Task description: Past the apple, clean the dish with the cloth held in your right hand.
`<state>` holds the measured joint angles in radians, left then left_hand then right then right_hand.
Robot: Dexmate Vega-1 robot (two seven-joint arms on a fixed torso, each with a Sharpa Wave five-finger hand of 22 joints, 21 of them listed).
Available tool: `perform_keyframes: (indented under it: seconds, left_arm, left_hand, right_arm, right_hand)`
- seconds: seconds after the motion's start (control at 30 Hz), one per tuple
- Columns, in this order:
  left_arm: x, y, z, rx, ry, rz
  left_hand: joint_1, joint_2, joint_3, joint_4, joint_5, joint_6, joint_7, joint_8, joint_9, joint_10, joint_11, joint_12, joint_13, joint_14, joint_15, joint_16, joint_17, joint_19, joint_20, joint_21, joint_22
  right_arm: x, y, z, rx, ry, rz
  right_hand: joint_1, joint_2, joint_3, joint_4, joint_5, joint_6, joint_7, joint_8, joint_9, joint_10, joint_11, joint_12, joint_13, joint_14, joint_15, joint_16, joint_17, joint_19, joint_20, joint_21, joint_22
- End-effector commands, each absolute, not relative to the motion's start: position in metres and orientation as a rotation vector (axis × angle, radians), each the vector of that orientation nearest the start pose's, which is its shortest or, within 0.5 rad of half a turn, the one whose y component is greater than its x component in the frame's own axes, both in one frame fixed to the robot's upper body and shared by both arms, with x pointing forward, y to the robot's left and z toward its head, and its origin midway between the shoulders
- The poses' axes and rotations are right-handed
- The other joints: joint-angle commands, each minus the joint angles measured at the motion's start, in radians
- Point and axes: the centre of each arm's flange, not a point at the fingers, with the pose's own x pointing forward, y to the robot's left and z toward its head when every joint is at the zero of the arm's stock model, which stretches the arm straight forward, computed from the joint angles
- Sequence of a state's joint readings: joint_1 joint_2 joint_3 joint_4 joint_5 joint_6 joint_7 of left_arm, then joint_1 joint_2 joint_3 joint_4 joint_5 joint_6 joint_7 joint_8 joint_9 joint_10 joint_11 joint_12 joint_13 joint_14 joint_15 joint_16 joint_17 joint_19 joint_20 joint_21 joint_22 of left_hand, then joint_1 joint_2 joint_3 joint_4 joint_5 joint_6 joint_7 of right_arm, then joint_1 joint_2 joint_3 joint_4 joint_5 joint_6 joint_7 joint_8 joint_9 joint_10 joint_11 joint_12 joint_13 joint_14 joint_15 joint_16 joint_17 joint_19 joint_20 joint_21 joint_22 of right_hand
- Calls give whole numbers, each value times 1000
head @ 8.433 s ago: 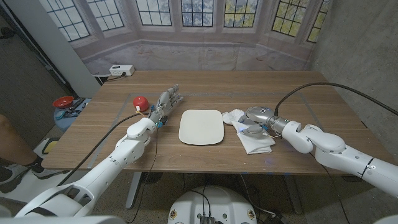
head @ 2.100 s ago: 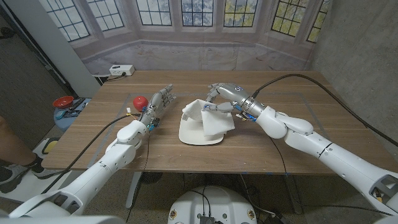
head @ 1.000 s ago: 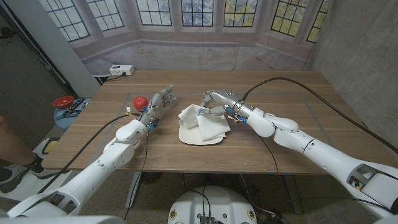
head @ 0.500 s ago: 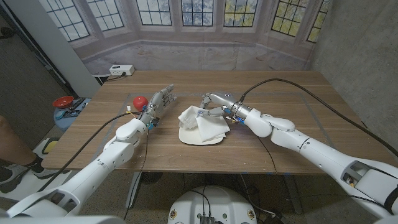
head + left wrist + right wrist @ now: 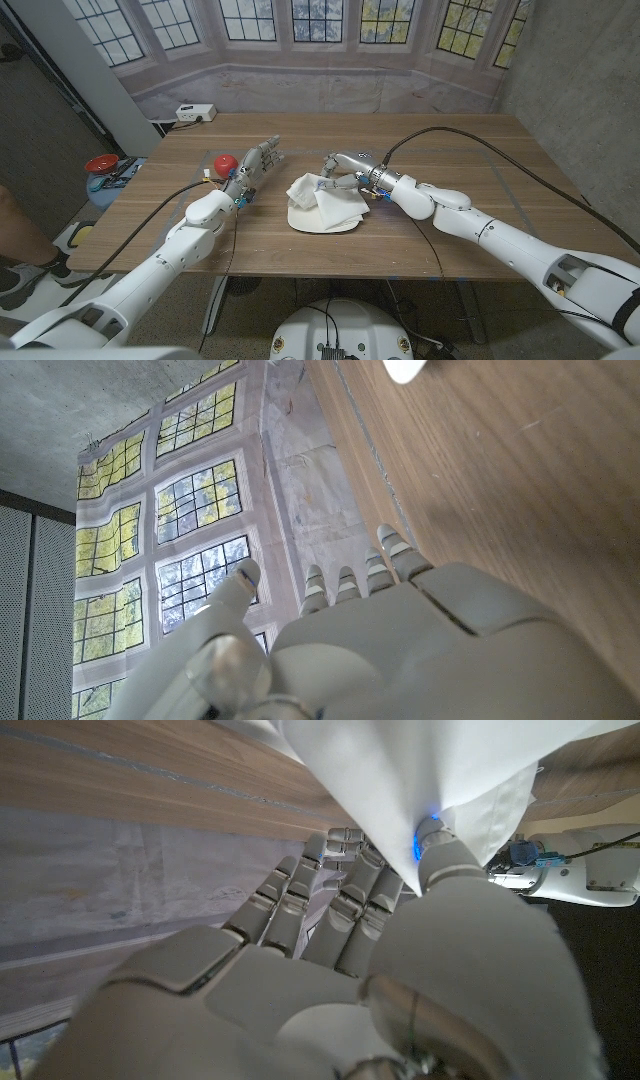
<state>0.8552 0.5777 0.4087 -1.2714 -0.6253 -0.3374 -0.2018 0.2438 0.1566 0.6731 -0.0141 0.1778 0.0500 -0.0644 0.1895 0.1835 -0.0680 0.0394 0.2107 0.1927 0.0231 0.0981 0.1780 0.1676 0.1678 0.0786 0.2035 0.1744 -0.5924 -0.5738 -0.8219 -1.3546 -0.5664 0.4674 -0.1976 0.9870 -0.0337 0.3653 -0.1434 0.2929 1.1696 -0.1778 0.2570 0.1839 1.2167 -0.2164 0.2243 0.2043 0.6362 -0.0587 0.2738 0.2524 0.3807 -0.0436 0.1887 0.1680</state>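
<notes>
A red apple (image 5: 225, 162) sits on the left part of the wooden table (image 5: 480, 165), just left of the left hand (image 5: 255, 167), which stands between the apple and the dish (image 5: 305, 219). That hand holds nothing, its fingers straight and slightly apart, reaching toward the far side. Off the table's left edge lie a red bowl (image 5: 101, 163) and blue clutter; a white power strip (image 5: 195, 113) rests at the far left corner. Nothing stands between the right hand (image 5: 348, 166) and the dish. Dark cables trail along both arms.

The dish lies at the table's middle, mostly covered by the white cloth (image 5: 330, 199). The right hand hovers at the dish's far edge and pinches a gathered fold of the cloth between thumb and fingers; the right wrist view shows the cloth (image 5: 420, 780) bunched at the fingertips (image 5: 345, 845).

8.4 s ago the dish lay bare and the cloth lay on the table to its right under the right hand. Since then the hand has carried the cloth onto the dish; over the last second it has drawn the cloth slightly leftward. The left hand has barely moved.

The dish is a cream rounded rectangle, smooth. The cloth is soft and creased. The table has brown grain; the hands are grey and white, hard-shelled.
</notes>
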Motion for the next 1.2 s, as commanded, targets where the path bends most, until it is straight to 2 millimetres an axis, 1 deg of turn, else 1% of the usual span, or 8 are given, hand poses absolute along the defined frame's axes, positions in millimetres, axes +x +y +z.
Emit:
perform_keyframes:
  seconds: [0.03, 0.1, 0.33, 0.6, 0.83, 1.0, 1.03, 1.2]
  left_arm:
    - [647, 291, -49, 110, -568, -365]
    - [647, 291, -49, 110, -568, -367]
    - [648, 289, -47, 116, -569, -375]
    - [649, 288, -45, 117, -567, -379]
    - [650, 287, -45, 119, -565, -379]
    - [650, 287, -45, 120, -565, -376]
    - [650, 287, -44, 120, -565, -376]
    - [651, 286, -44, 121, -564, -378]
  left_hand:
    - [10, 1, 1, -5, 3, 7, -3, 1, 4, 5, -4, 3, 5, 0, -1, 0, 3, 3, 6, -3, 4]
    - [10, 1, 1, -6, 3, 7, -3, 1, 4, 4, -4, 3, 5, 0, -1, 0, 3, 3, 6, -3, 4]
    - [10, 2, 0, -6, 3, 8, -2, 1, 4, 5, -4, 3, 5, 0, 0, 0, 3, 3, 7, -2, 4]
    - [10, 2, 0, -6, 3, 9, -3, 1, 4, 5, -3, 3, 5, 0, 0, 0, 4, 3, 7, -2, 4]
    - [9, 3, 0, -6, 3, 8, -3, 1, 4, 4, -2, 3, 5, -1, 0, 0, 4, 3, 7, -3, 4]
    - [9, 3, 0, -6, 3, 8, -2, 1, 5, 4, -3, 3, 5, -1, 1, 1, 4, 3, 7, -2, 4]
    - [9, 3, 0, -5, 3, 9, -2, 1, 5, 4, -2, 2, 5, 0, 1, 1, 4, 3, 7, -2, 4]
    - [9, 4, 0, -6, 4, 8, -1, 1, 5, 3, -4, 2, 5, 0, 0, 1, 4, 3, 7, -2, 4]
  right_arm:
    - [609, -97, -29, -1339, -1022, 486]
    - [608, -97, -29, -1343, -1017, 491]
    - [606, -96, -28, -1355, -1004, 514]
    - [609, -78, -27, -1364, -969, 550]
    - [609, -71, -24, -1356, -927, 592]
    - [606, -69, -20, -1362, -910, 615]
    - [605, -68, -19, -1366, -909, 619]
    - [602, -66, -14, -1373, -900, 624]
  right_hand:
    - [-21, 0, 4, 10, 5, 14, -44, -16, 3, -29, -1, -16, 0, -23, -138, -17, -2, -23, -13, -6, 1]
    - [-26, -3, 6, 9, 7, -1, -44, -24, 4, -45, -2, -23, -1, -38, -136, -28, -5, -35, -7, -7, 0]
    - [-33, -8, 12, 7, 12, -22, -45, -35, 4, -71, -2, -33, -3, -57, -135, -42, -9, -46, -3, -6, 0]
    - [-40, -19, 18, 4, 21, -56, -46, -49, 3, -107, -3, -40, -5, -89, -130, -57, -12, -56, 1, -5, 0]
    - [-55, -36, 24, 2, 35, -117, -45, -66, 1, -181, -3, -48, -8, -137, -127, -69, -11, -66, 4, -4, 0]
    - [-65, -49, 31, 0, 45, -187, -45, -75, -1, -251, -2, -51, -11, -167, -101, -73, -16, -73, 9, -3, 0]
    - [-65, -49, 31, 0, 46, -192, -45, -75, -1, -256, -2, -51, -12, -170, -101, -74, -16, -73, 10, -3, 0]
    - [-68, -73, 34, -6, 55, -264, -44, -79, -1, -328, -2, -54, -15, -212, -82, -80, -25, -89, 23, -5, 0]
